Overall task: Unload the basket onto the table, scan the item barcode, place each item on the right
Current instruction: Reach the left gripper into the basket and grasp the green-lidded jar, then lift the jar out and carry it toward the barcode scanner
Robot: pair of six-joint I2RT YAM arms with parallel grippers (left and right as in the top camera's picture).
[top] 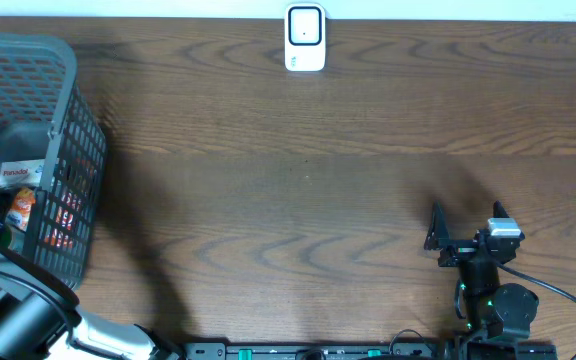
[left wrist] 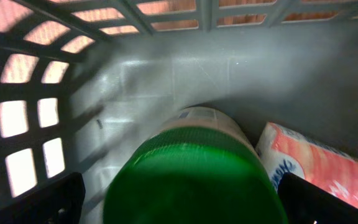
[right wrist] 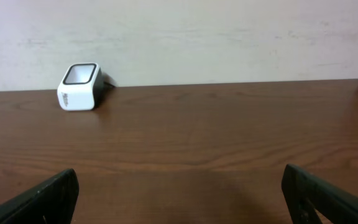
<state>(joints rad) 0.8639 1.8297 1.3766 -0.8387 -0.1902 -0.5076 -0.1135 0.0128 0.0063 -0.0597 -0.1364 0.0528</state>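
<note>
The white barcode scanner [top: 305,38] stands at the table's far edge and shows again in the right wrist view [right wrist: 79,86]. My left gripper [left wrist: 180,194] is down inside the grey basket [top: 68,120]. It is open, and its fingers [left wrist: 48,202] stand apart on either side of a green-lidded jar [left wrist: 194,177] with a pale label. A gap shows on the left side of the lid. My right gripper [top: 466,222] rests open above bare wood at the near right, nothing between its fingers [right wrist: 42,199].
In the basket a pink and white packet [left wrist: 319,165] lies right of the jar, close to the basket wall [left wrist: 36,106]. From overhead I see a Panadol box [top: 18,172] and orange packets [top: 23,208] in there too.
</note>
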